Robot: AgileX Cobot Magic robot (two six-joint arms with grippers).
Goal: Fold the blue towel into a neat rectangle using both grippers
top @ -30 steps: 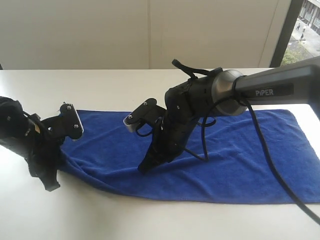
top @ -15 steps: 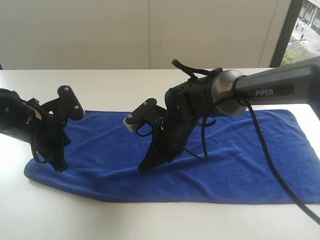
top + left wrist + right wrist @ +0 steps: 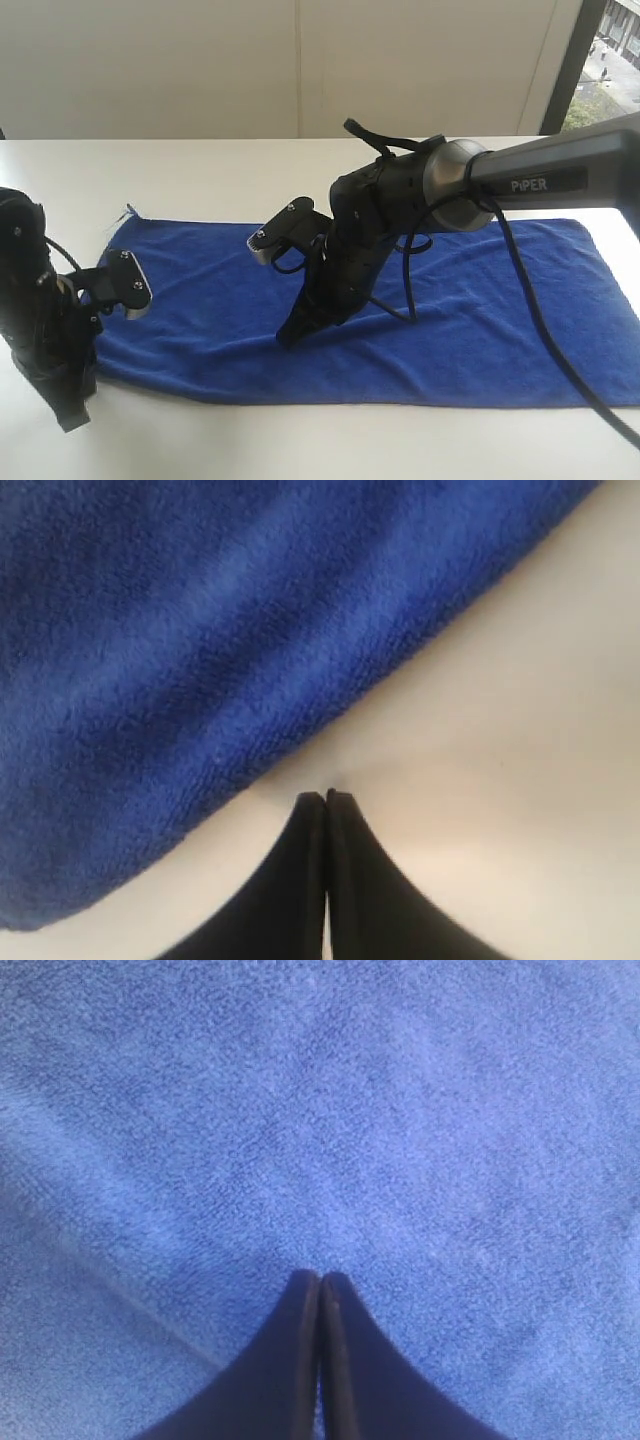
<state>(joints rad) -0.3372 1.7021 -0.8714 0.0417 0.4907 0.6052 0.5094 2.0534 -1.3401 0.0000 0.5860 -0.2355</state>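
A white table [image 3: 250, 170] under a pale wall [image 3: 200, 60], window [image 3: 612, 50] at one side, carries the blue towel [image 3: 450, 330] spread flat. The right gripper [image 3: 288, 338], closed on nothing, tips down onto its middle; the left gripper [image 3: 326, 798], also closed and empty, sits over bare table just off its edge. The terry looks soft, light and limp: best pinched at corners

Soft daylight, faint shadows; wrist views blurred.
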